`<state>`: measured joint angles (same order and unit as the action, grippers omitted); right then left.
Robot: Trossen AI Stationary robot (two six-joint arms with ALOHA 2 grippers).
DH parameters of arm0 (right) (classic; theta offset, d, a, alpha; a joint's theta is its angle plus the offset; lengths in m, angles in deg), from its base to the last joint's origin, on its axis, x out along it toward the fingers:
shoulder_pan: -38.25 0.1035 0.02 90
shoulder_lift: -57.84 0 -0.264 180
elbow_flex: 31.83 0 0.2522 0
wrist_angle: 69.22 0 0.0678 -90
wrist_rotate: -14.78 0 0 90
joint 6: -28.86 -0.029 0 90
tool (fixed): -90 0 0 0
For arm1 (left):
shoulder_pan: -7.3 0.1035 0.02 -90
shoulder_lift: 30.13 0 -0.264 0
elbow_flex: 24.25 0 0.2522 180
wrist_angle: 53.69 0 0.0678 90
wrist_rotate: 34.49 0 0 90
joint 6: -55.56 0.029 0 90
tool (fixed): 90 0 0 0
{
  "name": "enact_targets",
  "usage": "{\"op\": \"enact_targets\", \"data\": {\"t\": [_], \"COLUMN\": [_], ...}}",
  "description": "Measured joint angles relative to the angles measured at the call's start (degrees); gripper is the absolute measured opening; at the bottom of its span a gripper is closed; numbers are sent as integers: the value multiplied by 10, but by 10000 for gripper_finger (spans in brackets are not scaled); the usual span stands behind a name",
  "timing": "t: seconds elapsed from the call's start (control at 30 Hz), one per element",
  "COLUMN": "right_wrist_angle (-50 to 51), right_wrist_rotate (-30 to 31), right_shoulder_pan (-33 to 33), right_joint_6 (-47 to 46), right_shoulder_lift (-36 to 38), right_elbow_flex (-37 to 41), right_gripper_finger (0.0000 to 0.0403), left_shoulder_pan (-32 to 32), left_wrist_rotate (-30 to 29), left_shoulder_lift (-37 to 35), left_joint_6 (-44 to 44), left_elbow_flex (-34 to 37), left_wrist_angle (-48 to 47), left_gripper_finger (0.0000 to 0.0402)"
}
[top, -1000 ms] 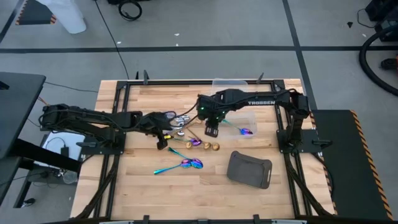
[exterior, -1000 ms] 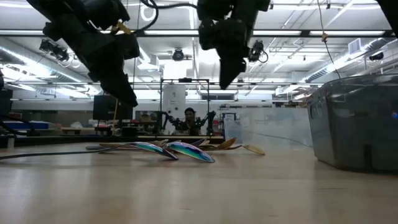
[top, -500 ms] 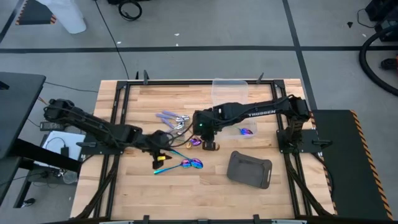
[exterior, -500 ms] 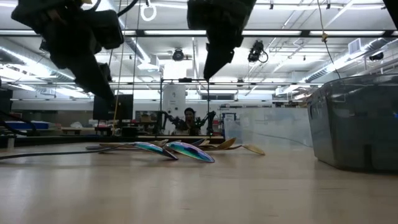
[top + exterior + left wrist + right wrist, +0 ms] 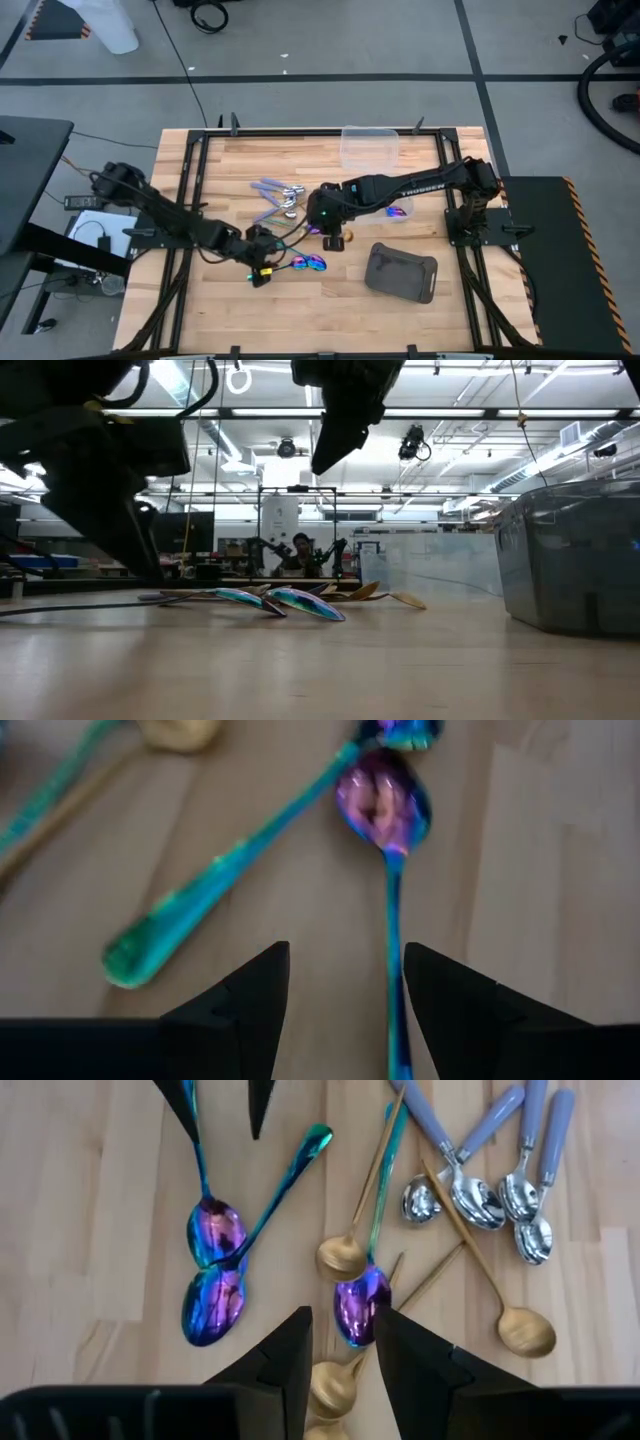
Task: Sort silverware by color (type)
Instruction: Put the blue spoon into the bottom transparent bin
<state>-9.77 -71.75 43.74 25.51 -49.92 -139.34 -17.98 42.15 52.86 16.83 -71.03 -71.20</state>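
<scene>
Over the last second I brought my left hand (image 5: 262,272) forward and down to the near-left pair of iridescent spoons (image 5: 300,264); its fingers stood wide, straddling one slim handle, nothing gripped yet. The lilac-handled spoons (image 5: 278,190) lay farther back. My right hand (image 5: 333,238) had moved toward the central tangle of gold spoons (image 5: 345,1258), fingers partly apart over one rainbow bowl and empty. Sorting had barely begun.

Iridescent teal-purple spoons (image 5: 215,1270) are gleaming on the pale wooden table (image 5: 90,1200). Lilac-handled silver spoons (image 5: 505,1155) and gold spoons (image 5: 345,1250) are showing beside them, black gripper fingers (image 5: 285,1365) framing the view.
</scene>
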Motion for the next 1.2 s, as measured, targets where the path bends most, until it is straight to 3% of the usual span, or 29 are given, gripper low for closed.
{"op": "enact_targets", "data": {"t": [0.17, 0.47, 0.73, 1.2], "right_wrist_angle": [7, 7, 7, 7], "right_wrist_rotate": [0, 2, 1, 1], "right_shoulder_pan": [3, 4, 4, 22], "right_joint_6": [0, -1, -1, 0], "right_shoulder_lift": [0, 1, 1, 1], "right_elbow_flex": [0, 0, 0, 0], "right_gripper_finger": [121, 121, 121, 121], "left_shoulder_pan": [-35, -103, -121, -123], "left_wrist_rotate": [-7, -94, -125, -108], "left_shoulder_lift": [7, 39, 110, 118], "left_joint_6": [-11, -42, -45, -67], "left_elbow_flex": [0, -3, -68, -72], "left_wrist_angle": [-1, -8, -94, -118], "left_gripper_finger": [208, 208, 203, 44]}}
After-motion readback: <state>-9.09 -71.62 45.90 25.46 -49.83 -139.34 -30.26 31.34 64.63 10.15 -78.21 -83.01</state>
